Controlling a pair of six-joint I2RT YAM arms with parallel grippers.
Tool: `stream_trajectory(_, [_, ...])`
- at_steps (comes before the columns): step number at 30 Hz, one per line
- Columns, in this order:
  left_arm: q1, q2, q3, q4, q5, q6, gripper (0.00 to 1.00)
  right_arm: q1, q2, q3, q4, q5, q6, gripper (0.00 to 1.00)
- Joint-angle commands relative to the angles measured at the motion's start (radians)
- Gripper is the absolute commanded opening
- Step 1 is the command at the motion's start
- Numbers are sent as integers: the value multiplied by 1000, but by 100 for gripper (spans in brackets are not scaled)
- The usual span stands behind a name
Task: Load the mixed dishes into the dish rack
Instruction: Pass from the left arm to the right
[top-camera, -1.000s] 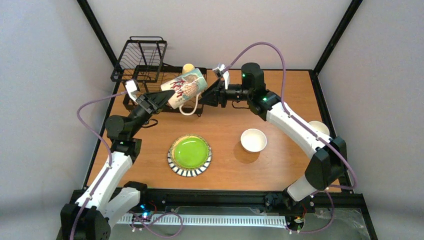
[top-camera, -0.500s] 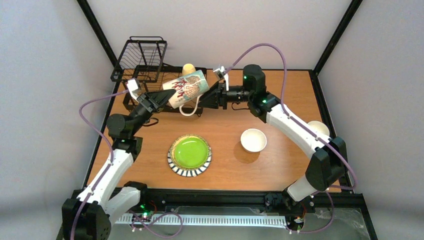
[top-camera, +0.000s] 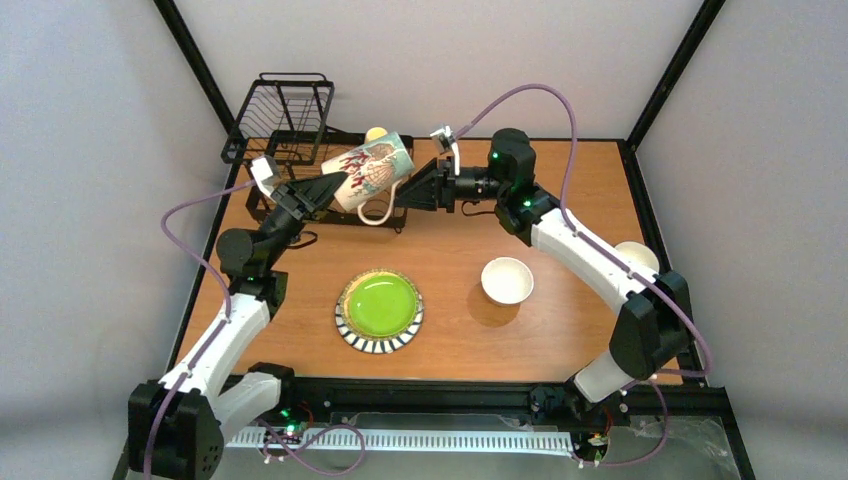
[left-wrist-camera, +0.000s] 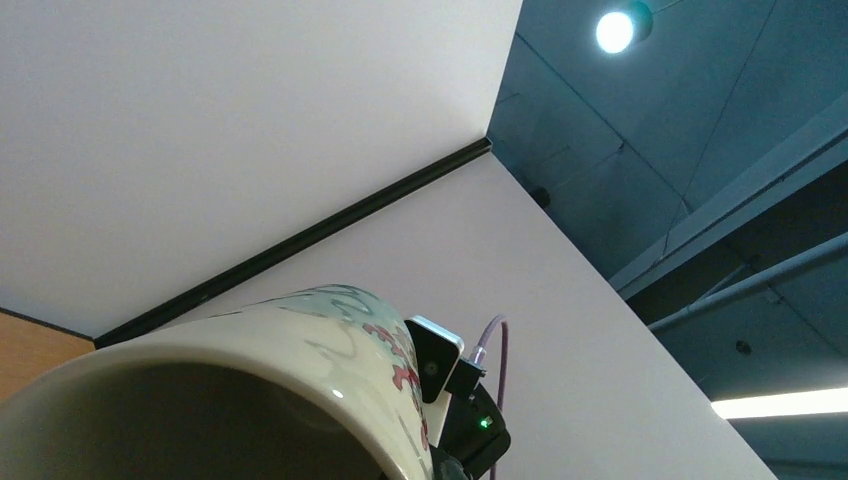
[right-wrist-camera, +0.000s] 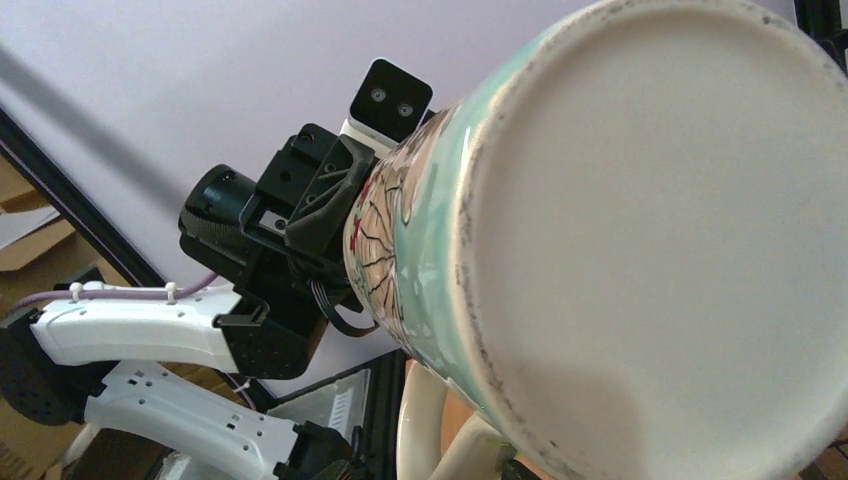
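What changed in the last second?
The left gripper carried the mug, gripped at its rim, slightly left toward the dish rack. The right gripper followed in close to its base. The plate and bowl stayed put.

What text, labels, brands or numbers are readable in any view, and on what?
No text reads clearly in any view.
mug: red coral-like and shell picture on its side, no lettering seen.
mug's base, right wrist view: blank.
plate, bowl, dish rack: no text visible.
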Motion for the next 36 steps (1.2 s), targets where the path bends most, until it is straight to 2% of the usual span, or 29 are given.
stream_trajectory(1, [-2, -3, 21, 135, -6, -33, 0, 14, 35, -3, 103, -30, 54, 86])
stream_trajectory(15, [-7, 2, 0, 165, 16, -52, 0, 31, 104, 42, 142, -16, 90, 82])
stream_trajectory(25, [-56, 25, -21, 194, -7, -48, 0, 33, 124, 40, 197, 14, 138, 62])
stream_trajectory(27, [-60, 27, -24, 195, -7, -47, 0, 35, 126, 39, 199, 17, 142, 55])
stream_trajectory(29, [-63, 26, -21, 190, -6, -44, 0, 35, 126, 38, 200, 16, 141, 44])
stream_trajectory(30, [-63, 27, -20, 187, -4, -42, 0, 35, 124, 37, 200, 16, 142, 37])
stream_trajectory(31, [-63, 28, -17, 183, -1, -38, 0, 34, 124, 37, 198, 16, 143, 25])
stream_trajectory(34, [-65, 26, -4, 158, 6, -23, 0, 34, 124, 37, 193, 13, 141, 4])
stream_trajectory(36, [-68, 22, 9, 128, 8, -9, 0, 34, 123, 33, 192, 11, 141, 2])
